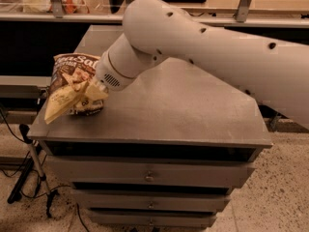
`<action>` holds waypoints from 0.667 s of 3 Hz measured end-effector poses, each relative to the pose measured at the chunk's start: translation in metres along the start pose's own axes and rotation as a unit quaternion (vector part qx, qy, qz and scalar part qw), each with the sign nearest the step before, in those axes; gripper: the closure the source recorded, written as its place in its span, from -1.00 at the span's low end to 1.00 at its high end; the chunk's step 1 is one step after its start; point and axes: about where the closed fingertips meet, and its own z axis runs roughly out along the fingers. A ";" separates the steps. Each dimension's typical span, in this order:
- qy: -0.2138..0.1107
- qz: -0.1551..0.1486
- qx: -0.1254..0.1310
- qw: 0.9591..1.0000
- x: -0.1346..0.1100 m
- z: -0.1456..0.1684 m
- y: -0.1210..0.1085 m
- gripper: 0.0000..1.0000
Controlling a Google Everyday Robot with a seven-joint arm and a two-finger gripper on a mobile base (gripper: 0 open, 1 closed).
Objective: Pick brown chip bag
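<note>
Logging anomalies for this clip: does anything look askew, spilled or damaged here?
Only the brown chip bag: it stands crumpled and tilted near the left edge of the cabinet top, one pale corner folded outward, where the gripper meets it. Nothing looks spilled or torn.

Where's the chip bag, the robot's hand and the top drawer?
brown chip bag (72, 76): camera view, dark printed front.
hand (99, 87): camera view, tip of the wrist, against the bag's right edge.
top drawer (193, 173): camera view, front panel beside its knob.
</note>
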 end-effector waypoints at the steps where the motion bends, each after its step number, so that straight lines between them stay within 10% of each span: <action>1: -0.003 -0.002 0.022 1.000 0.001 -0.021 -0.021 1.00; 2: -0.008 -0.008 0.044 0.999 -0.004 -0.046 -0.042 1.00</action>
